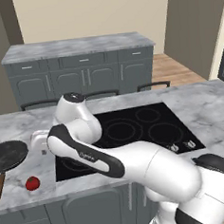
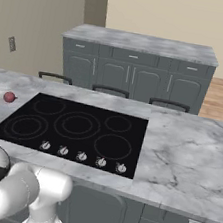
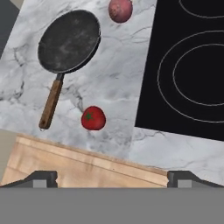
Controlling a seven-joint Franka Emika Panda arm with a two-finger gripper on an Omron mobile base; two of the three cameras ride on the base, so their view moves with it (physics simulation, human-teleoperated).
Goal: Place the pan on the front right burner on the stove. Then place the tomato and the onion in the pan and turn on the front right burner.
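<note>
The round dark grey frying pan [image 3: 69, 41] w/ its long brown wood handle sits on the grey marble bench [image 3: 111, 74], left of the flat black glass stove [image 1: 134, 131]. It is not on the stove yet, so the first job is not done. The pan lies flat, handle sticking out toward the bench edge, so the handle looks easy to grab.

The small shiny red tomato [image 3: 93, 118] rests on the bench near the end of the handle, not touching it. The pinkish-purple onion [image 3: 120, 10] sits just past the pan rim, near the stove edge. Both are apart from the pan, prob. so the pan can be lifted w/o bumping them.

The gripper [image 3: 112, 177] hangs above the bench, looking down at the pan & tomato. Its jaws are spread wide & hold nothing. I think it is getting ready to go down for the pan.

The front right burner [image 2: 112, 146], a mid-size ring of thin grey lines, is bare. A row of small silver knobs [image 2: 81, 155] runs along the stove's front edge.

The bench top is smooth marble w/ grey veins. Behind it stands another marble-top island w/ dark grey cupboards [image 1: 82, 78]. The walls are beige & the floor is light wood [image 1: 170, 66]. Dark chair backs [image 2: 109, 90] peek up behind the bench.
</note>
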